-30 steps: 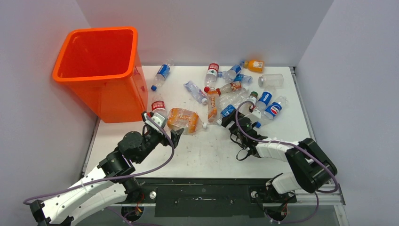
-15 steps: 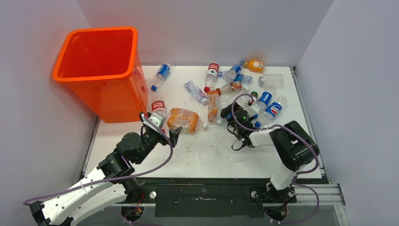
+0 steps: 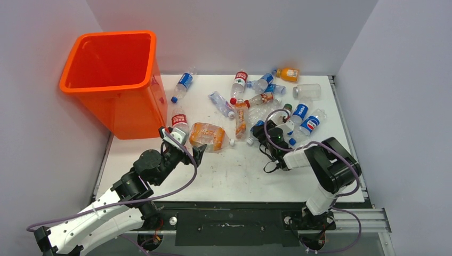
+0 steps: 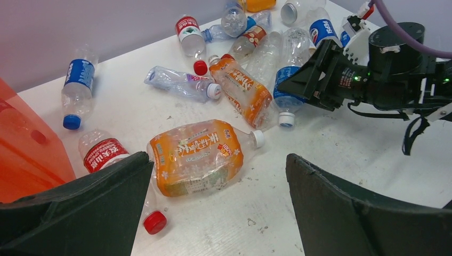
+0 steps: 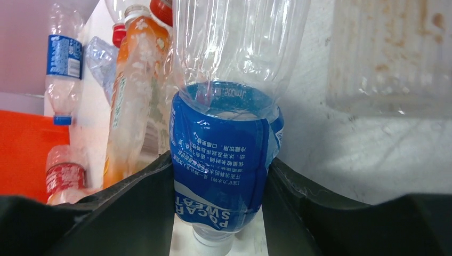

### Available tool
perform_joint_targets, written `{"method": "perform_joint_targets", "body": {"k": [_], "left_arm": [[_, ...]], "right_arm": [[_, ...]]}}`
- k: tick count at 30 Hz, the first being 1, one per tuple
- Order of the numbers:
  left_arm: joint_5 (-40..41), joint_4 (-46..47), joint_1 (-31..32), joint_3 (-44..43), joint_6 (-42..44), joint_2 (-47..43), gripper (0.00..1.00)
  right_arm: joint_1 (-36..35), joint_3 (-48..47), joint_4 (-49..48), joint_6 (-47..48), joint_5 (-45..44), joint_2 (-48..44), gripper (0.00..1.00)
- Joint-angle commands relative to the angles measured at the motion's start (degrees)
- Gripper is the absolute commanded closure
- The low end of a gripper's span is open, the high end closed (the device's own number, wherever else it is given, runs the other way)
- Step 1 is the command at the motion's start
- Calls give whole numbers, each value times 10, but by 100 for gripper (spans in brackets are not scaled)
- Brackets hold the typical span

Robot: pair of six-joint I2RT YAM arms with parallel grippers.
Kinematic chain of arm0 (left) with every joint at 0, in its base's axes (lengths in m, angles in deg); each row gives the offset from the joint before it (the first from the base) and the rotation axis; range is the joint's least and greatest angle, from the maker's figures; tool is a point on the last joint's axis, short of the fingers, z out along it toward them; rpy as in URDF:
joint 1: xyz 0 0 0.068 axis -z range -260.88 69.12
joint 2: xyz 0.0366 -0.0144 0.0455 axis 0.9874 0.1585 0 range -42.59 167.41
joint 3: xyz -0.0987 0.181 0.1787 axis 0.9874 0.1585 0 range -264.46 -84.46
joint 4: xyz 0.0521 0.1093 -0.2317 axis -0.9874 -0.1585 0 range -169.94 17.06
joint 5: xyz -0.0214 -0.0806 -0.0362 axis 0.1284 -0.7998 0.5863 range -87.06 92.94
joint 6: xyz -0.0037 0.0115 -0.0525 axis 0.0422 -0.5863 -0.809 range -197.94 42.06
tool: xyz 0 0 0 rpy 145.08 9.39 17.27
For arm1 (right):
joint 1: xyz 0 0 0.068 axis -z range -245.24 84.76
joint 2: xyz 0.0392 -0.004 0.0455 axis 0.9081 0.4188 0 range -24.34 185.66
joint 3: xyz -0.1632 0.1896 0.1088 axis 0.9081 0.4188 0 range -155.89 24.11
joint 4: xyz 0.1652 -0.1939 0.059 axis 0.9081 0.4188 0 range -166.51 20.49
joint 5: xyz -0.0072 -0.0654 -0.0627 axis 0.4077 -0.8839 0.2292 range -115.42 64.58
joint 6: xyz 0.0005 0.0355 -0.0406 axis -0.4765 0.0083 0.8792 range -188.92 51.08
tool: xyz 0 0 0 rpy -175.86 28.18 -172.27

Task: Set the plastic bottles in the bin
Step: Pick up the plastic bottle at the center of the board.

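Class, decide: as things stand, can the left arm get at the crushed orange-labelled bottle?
Probably yes: the crushed orange-labelled bottle lies just ahead of the open left tool, with nothing on top.

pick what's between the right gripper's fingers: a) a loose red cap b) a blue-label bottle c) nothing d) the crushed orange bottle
b: in the right wrist view, the right gripper has a finger pressed against each side of the blue-label bottle.

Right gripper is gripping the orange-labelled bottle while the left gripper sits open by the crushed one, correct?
Not quite. The right wrist view shows the right gripper clamped on the blue Pocari Sweat bottle; the orange-labelled bottle lies beside it. The left gripper is open by the crushed bottle.
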Motion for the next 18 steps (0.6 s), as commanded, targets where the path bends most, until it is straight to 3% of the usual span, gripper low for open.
{"method": "perform_joint_targets", "body": {"k": [1,9,13,18], "left_arm": [[5,22,2,-6,2,-5,4],[5,64,9,11,-21,-33,4],[-34,162,8,50,-126,-56,4],[-189,371,8,113,-274,-6,4]], "right_arm": [[-2,47,-38,-7,21,-96,62],[-35,124,50,36,69,-402,64],[-66,177,-41,22,117,-507,63],[-117,194,-174,-7,182,-507,64]]}}
